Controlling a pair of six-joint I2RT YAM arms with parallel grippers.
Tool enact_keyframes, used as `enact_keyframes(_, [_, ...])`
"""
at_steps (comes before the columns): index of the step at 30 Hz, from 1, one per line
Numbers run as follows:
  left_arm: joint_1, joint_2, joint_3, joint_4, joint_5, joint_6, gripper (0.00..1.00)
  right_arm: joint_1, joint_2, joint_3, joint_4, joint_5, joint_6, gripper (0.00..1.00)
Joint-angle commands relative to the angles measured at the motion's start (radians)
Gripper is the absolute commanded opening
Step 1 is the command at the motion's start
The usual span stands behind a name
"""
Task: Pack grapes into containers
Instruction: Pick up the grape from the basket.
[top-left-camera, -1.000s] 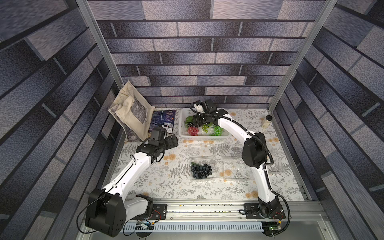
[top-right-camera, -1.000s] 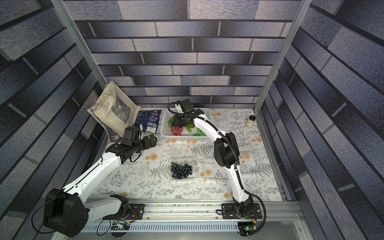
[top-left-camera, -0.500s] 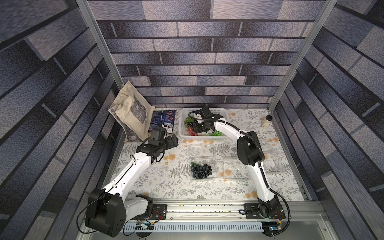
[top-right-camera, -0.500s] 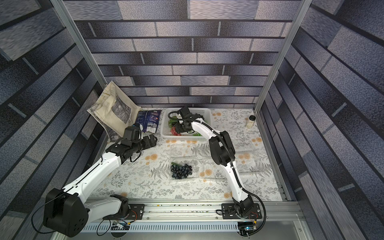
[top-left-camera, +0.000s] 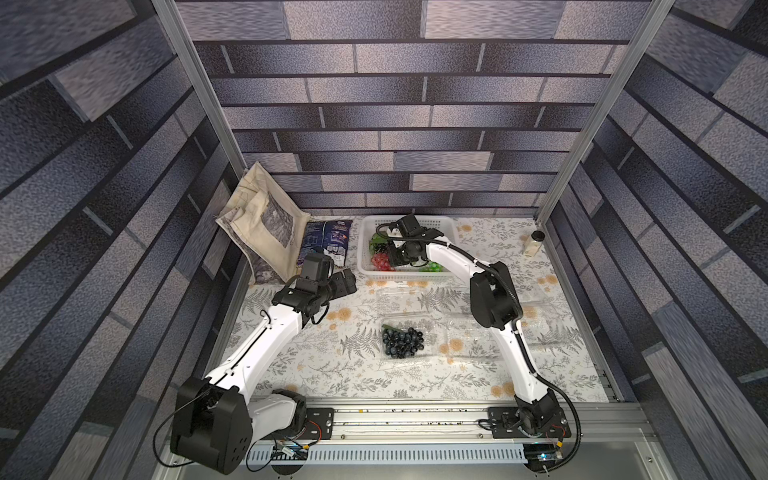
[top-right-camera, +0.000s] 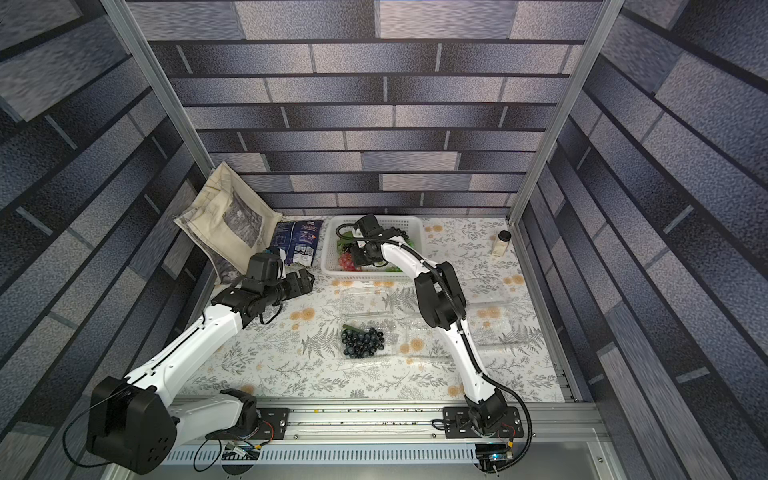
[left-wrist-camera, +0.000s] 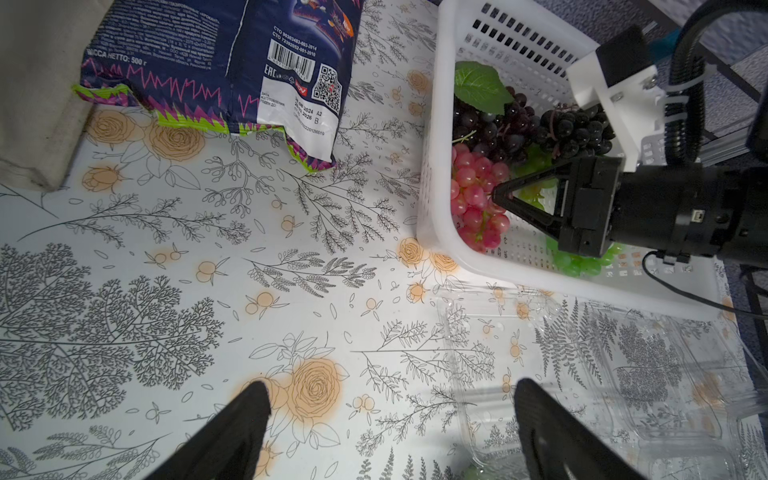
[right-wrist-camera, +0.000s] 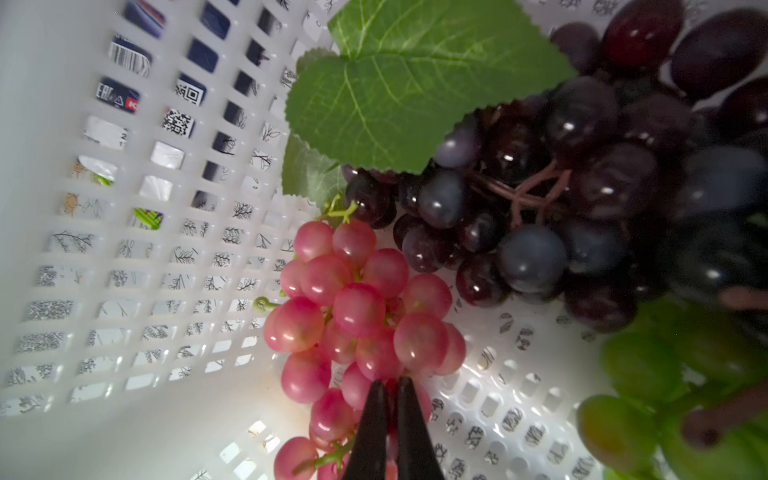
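A white basket (top-left-camera: 409, 274) at the back holds red grapes (right-wrist-camera: 357, 307), dark purple grapes (right-wrist-camera: 540, 199) under a green leaf, and green grapes (right-wrist-camera: 665, 395). My right gripper (right-wrist-camera: 390, 384) reaches into the basket and is shut on the red grapes (left-wrist-camera: 473, 199), its tips pressed into the bunch. A clear container (top-left-camera: 405, 340) mid-table holds dark grapes. Two other clear containers (top-left-camera: 415, 293) (top-left-camera: 469, 336) lie open beside it. My left gripper (left-wrist-camera: 390, 395) hovers open over the tablecloth beside a clear container (left-wrist-camera: 540, 374), holding nothing.
A cloth tote bag (top-left-camera: 266, 224) leans in the back left corner, with a blue snack packet (top-left-camera: 326, 241) lying next to it. A small jar (top-left-camera: 534, 243) stands at the back right. The right arm's elbow (top-left-camera: 494, 299) hangs over the containers.
My right gripper has dropped into the basket, swung toward the red bunch and closed on it. The left arm has not moved.
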Motion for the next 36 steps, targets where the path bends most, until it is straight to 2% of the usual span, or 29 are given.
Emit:
enact_keyframes(1, [0.008, -0.023, 0.013, -0.007, 0.008, -0.002, 0.94, -0.009, -0.042, 0.002, -0.025, 0.021, -0.008, 0.0])
enact_keyframes(24, [0.008, -0.036, 0.053, -0.012, 0.024, 0.012, 0.94, -0.009, -0.402, -0.084, -0.035, 0.014, -0.055, 0.0])
enact_keyframes(28, [-0.004, -0.046, 0.047, -0.011, 0.026, 0.008, 0.94, -0.006, -0.518, -0.167, -0.019, 0.0, -0.039, 0.0])
enact_keyframes(36, [-0.059, -0.082, 0.012, -0.015, 0.017, -0.001, 0.94, 0.024, -0.779, -0.47, 0.063, 0.026, 0.016, 0.0])
